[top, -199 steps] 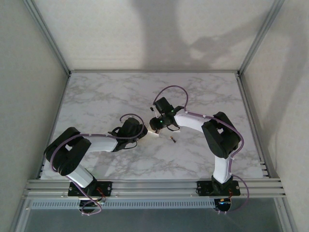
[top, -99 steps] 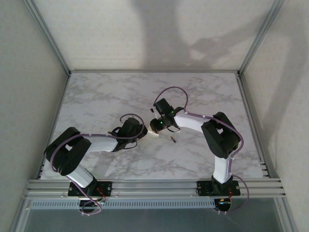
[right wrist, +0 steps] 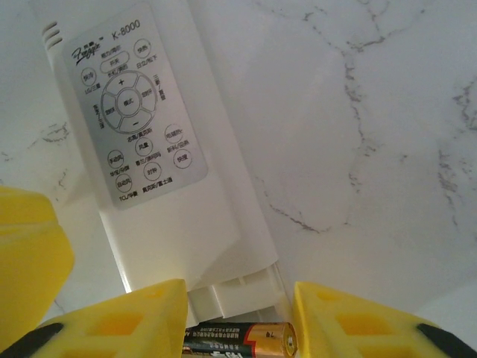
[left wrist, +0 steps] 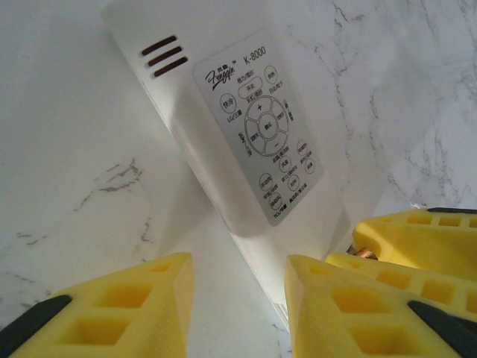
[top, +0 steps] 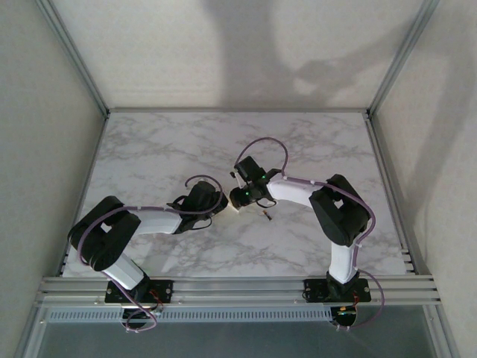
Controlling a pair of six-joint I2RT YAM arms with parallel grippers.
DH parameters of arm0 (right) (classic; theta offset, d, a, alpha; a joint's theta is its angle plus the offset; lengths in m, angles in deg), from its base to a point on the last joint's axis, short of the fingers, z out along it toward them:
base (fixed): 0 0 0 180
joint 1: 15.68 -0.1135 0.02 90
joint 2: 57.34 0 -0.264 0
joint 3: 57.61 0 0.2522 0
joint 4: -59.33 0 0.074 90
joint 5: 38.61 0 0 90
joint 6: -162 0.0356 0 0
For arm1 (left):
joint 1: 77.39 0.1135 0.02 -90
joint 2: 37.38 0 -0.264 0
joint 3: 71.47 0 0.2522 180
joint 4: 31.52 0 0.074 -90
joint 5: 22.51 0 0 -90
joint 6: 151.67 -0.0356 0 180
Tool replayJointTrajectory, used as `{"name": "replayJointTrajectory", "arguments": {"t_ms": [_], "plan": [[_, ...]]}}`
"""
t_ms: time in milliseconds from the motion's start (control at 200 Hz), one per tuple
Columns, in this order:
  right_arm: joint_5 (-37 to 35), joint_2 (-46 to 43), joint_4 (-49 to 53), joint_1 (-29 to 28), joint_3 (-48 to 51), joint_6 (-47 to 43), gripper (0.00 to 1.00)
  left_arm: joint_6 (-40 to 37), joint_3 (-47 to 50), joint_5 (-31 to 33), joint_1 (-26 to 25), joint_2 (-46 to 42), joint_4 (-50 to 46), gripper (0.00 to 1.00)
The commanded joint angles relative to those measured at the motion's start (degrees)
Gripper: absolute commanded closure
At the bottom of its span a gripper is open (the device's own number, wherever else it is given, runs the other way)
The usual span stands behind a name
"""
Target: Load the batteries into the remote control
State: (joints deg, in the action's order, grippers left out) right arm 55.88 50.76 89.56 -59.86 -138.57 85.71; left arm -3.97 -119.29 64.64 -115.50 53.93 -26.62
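While my left tool (left wrist: 238, 277) stays part open beside the remote control (left wrist: 246, 127), my right tool (right wrist: 238, 298) grips a battery (right wrist: 238, 341). Next: align it into the open bay (right wrist: 223, 293).

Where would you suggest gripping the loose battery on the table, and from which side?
Grip the loose battery across its middle, coming straight down: it lies flat on the table, apart from the remote control, bare marble either side of it.

Right tool (top: 241, 201), shifted toward the near edge of the bench (top: 149, 149), now lies closer to the slim white rectangular remote control (right wrist: 186, 246).
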Motion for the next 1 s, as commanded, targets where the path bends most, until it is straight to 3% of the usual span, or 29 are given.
{"name": "replayJointTrajectory", "arguments": {"t_ms": [0,996], "plan": [[1.0,-1.5,-0.3,-1.4,0.5,1.6,0.57,-0.6,-1.3,0.9,-0.3,0.7,0.2,0.63],[-3.0,0.6,2.6,-3.1,-3.4,7.9,0.52,-3.8,-0.1,3.1,2.2,-2.1,-2.6,0.63]]}}
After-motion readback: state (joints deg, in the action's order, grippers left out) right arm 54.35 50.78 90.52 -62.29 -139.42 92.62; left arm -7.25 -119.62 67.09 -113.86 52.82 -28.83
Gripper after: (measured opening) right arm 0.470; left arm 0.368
